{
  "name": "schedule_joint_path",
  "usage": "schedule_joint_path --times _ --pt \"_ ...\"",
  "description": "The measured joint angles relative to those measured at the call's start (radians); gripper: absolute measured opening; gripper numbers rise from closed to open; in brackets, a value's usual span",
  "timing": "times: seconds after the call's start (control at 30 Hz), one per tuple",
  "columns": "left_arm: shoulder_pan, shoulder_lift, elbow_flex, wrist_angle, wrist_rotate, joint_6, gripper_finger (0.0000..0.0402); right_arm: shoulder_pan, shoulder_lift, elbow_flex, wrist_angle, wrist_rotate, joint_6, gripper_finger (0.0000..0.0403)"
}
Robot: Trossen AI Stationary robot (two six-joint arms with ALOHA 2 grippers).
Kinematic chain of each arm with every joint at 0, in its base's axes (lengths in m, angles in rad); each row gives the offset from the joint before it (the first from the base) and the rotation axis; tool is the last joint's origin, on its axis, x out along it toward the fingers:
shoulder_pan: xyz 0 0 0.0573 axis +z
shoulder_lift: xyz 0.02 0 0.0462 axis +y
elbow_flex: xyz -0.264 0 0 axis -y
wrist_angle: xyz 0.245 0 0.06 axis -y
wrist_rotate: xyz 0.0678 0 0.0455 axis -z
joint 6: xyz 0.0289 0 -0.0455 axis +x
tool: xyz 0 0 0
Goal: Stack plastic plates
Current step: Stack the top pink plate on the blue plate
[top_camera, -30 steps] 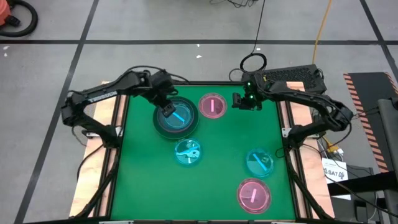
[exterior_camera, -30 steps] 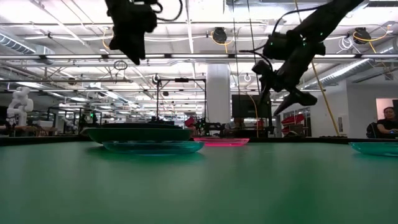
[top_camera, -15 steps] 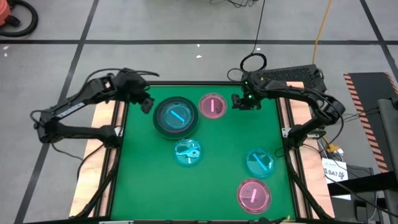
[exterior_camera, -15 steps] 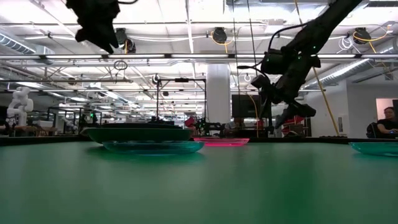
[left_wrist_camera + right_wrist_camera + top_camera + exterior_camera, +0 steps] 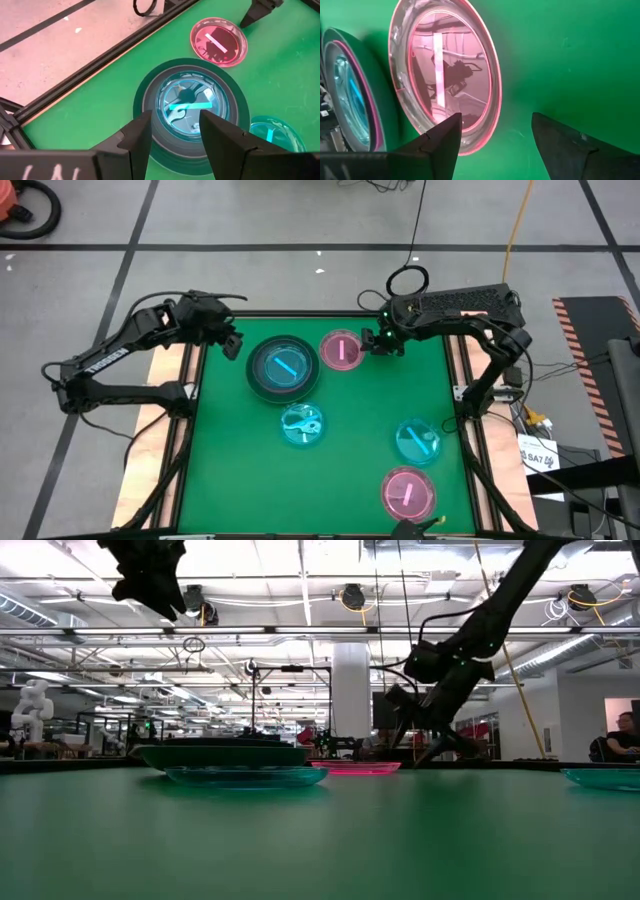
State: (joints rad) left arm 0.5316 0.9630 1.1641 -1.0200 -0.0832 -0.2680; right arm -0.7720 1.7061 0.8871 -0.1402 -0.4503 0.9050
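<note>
A stack [image 5: 283, 367] sits near the far edge: a dark grey plate with a pink-rimmed plate in it and a small cyan plate [image 5: 192, 104] on top. A translucent pink plate [image 5: 341, 350] lies flat on the mat just right of the stack. My right gripper [image 5: 372, 343] is open and low at that plate's right rim [image 5: 490, 100], fingers pointing toward the table's left. My left gripper [image 5: 232, 345] is open and raised, left of the stack. Two more cyan plates [image 5: 302, 424] [image 5: 418, 442] and a second pink plate [image 5: 408, 492] lie flat nearer the front.
Green mat [image 5: 350, 420] framed by a black rail [image 5: 190, 410]. Bare mat lies in the middle and at the near left. A dark cable loop [image 5: 406, 280] lies on the floor beyond the far edge. A person [image 5: 622, 735] is far off in the room at the right.
My left gripper has drawn back from over the stack toward the table's left edge and risen, leaving the cyan plate on top of the stack. My right gripper has come down and moved left toward the pink plate.
</note>
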Motion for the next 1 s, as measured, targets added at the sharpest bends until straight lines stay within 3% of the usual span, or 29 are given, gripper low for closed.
schedule_joint_path --times 0.13,0.33,0.73,1.0 --pt "0.000 0.000 0.000 -0.004 0.000 0.005 0.0170 0.005 0.030 0.000 0.040 -0.001 0.000 0.0219" --pt "0.000 0.000 0.000 -0.004 -0.004 0.034 0.0170 0.012 0.062 0.002 0.077 0.001 0.016 0.0169" --pt "0.000 0.000 0.000 -0.002 -0.035 0.062 0.0170 0.013 0.072 0.000 0.068 0.031 -0.028 0.0014" --pt "0.000 0.000 0.000 -0.001 -0.044 0.082 0.0170 0.015 0.071 -0.002 0.082 -0.029 -0.027 0.0004"
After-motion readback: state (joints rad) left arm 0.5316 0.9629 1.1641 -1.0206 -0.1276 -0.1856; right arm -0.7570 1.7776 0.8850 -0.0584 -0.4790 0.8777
